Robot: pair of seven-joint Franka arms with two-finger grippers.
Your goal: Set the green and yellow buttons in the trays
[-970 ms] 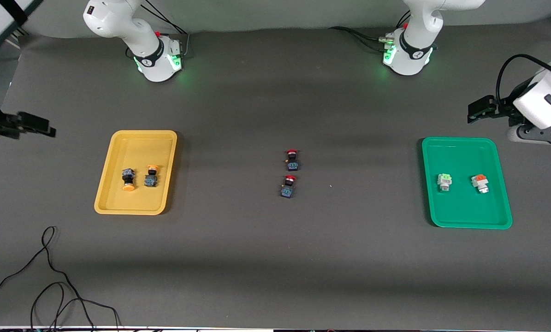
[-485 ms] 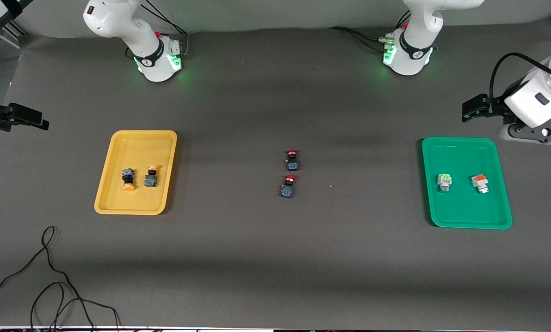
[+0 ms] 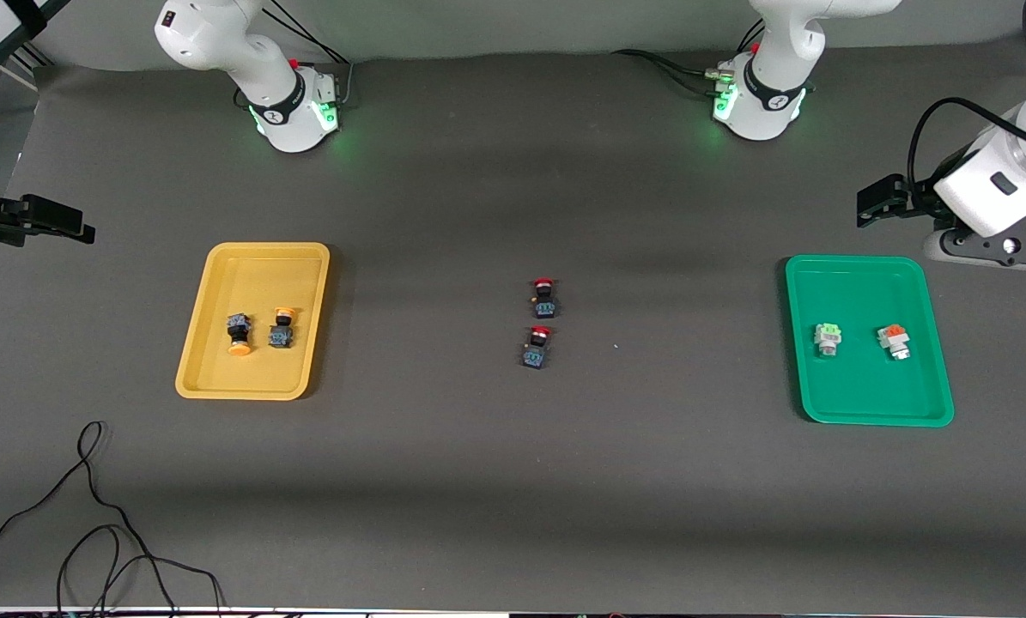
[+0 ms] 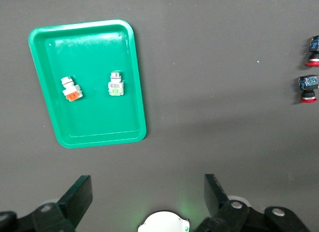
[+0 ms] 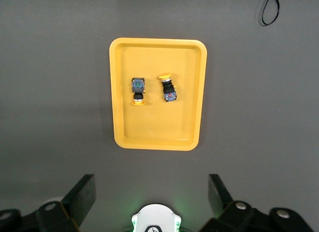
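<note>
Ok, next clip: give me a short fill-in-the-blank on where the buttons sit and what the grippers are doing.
1. The yellow tray holds ____ yellow-capped buttons.
2. The green-capped button and the orange-capped button lie in the ____ tray.
3. The two red-capped switches lie on the ____, between the trays.
4. The left gripper and the right gripper are both ____, holding nothing.

Missing words: two; green; table; open

The left gripper (image 4: 144, 199) hangs high over the table at the left arm's end, its fingers spread wide and holding nothing. The right gripper (image 5: 152, 197) hangs likewise at the right arm's end, fingers (image 5: 82, 194) wide apart and empty.
</note>
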